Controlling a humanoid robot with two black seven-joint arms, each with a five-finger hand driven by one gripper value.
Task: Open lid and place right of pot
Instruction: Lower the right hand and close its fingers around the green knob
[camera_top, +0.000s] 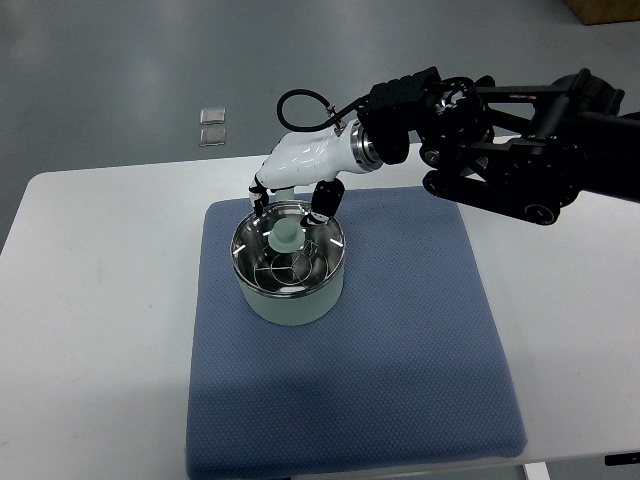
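A grey floor is being seen behind a white worktop (90, 300), which is being covered by a blue mat (400, 350). The pale green pot (292, 268) is being kept on the mat's upper left part, its glass lid (288, 250) on top. The right hand (295, 190) is being held over the lid, fingers (325, 200) spread wide around the knob (286, 236), nothing being gripped.

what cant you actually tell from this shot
- Top view: whether the right robot hand touches the lid knob; its fingers hang over the pot, contact unclear.
- Two small squares on the floor: too small to identify.
- Right arm's far end: cut off by the picture's right edge.
- Left arm: out of view.
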